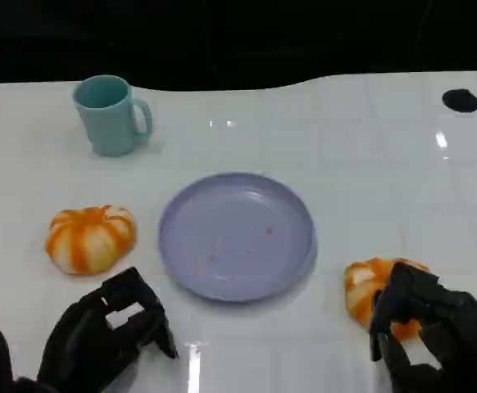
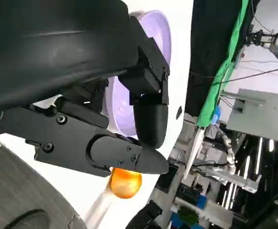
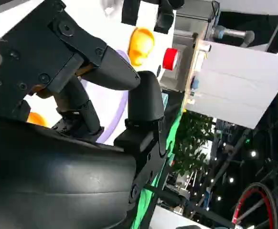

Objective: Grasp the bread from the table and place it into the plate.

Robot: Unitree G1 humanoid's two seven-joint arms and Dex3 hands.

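facing the plate (image 1: 237, 236) (teal mug (image 1: 110, 115) beyond)

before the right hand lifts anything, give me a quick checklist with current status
1. Right hand at the right bread: ok, its fingers sit over the bread's near side.
2. Firm grasp on that bread: not yet, the fingers are above it.
3. Plate free to receive: ok, just a few crumbs on it.
4. Left hand out of the way: ok, it holds nothing, near the table edge.
5. Mug off the path: ok, behind the plate.
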